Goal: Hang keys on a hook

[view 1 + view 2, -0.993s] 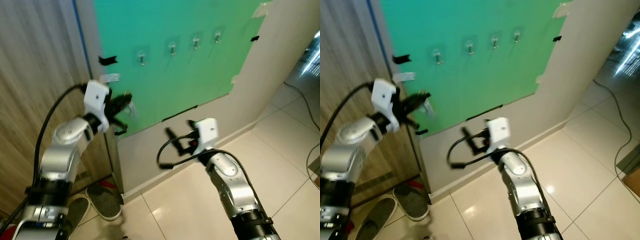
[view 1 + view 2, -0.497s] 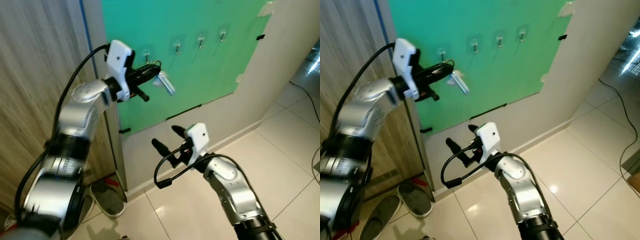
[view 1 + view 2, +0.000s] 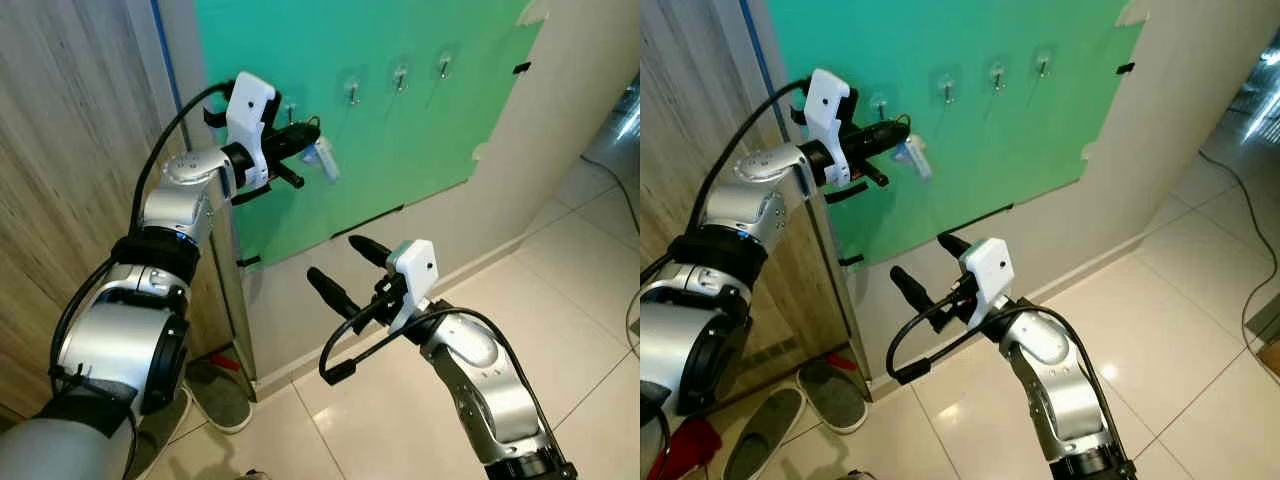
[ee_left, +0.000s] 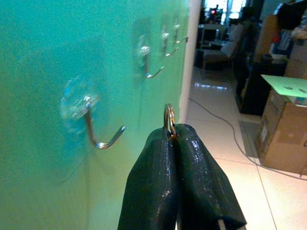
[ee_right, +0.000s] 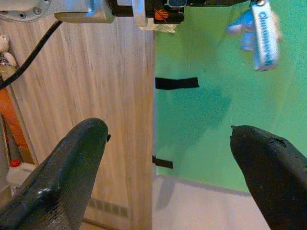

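The brass key ring with its pale blue tag [image 3: 322, 158] is pinched in the left end effector [image 3: 306, 137], just beside the leftmost clear-backed metal hook [image 4: 98, 132] on the green board [image 3: 400, 150]. It is not yet hung. The right end effector [image 3: 338, 268] hovers spread, lower and nearer.

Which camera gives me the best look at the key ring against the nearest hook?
The left wrist view: the key ring, pinched in the shut left hand, sits just beside the nearest hook, not yet on it. The eye views show the ring small, with the tag dangling. The right wrist view shows that tag.
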